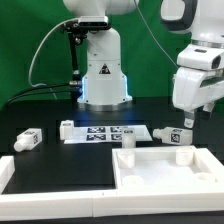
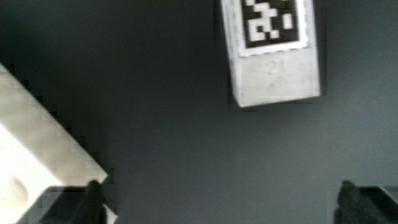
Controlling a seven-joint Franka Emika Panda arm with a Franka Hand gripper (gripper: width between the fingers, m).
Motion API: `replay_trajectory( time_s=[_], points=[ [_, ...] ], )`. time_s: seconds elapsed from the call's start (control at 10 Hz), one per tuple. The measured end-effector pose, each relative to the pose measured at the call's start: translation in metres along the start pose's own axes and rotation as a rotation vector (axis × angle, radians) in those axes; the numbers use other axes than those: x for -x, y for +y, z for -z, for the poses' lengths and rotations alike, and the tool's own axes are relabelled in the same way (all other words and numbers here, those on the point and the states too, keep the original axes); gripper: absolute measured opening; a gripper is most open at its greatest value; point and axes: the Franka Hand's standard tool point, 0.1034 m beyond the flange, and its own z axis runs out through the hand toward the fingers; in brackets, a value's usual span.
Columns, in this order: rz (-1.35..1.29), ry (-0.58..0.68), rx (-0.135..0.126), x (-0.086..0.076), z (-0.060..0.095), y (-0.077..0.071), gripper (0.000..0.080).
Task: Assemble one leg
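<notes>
The end effector point(image 1: 193, 118) hangs released above the black tabletop point(image 1: 45, 120). In the wrist view its two dark fingertips point(image 2: 71, 205) stand wide apart with only bare tabletop between them, so it holds nothing.

Just beyond the fingertips lies the leg point(image 2: 276, 50), a short white plastic peg-like block with a black-and-white square tag on its upper face. It is flat on the tabletop and slightly askew to the line of the fingers. In the exterior view the leg point(image 1: 178, 135) sits under the end effector at the exterior view's right, just beside the far rim of the large white square tray-like part point(image 1: 165, 170).

The leg is not yet between the jaws. A straight descent from here would likely close on nothing, or a fingertip could land on the block and knock it aside. The tray's rim is close, so a finger might catch it.
</notes>
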Motion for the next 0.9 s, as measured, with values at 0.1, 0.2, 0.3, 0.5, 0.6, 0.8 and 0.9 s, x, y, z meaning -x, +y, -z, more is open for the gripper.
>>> replay_trajectory(
  time_s=[0.1,0.2,0.3,0.5,0.6,0.8,0.9],
  points=[
    [-0.018,-0.038,-0.014,0.006,-0.001,-0.001,0.0649],
    [-0.055,-0.099,-0.025,0.017,-0.004,-0.001,0.0649],
    [-0.079,-0.204,-0.022,0.023,-0.008,-0.009,0.0649],
    [-0.092,-0.432,-0.007,0.029,-0.008,-0.017,0.0649],
    [-0.09,-0.483,-0.01,0.027,-0.009,-0.016,0.0649],
    [-0.091,-0.632,-0.027,0.034,-0.011,-0.018,0.0649],
    [-0.093,-0.699,-0.035,0.035,-0.015,-0.017,0.0649]
  ],
)
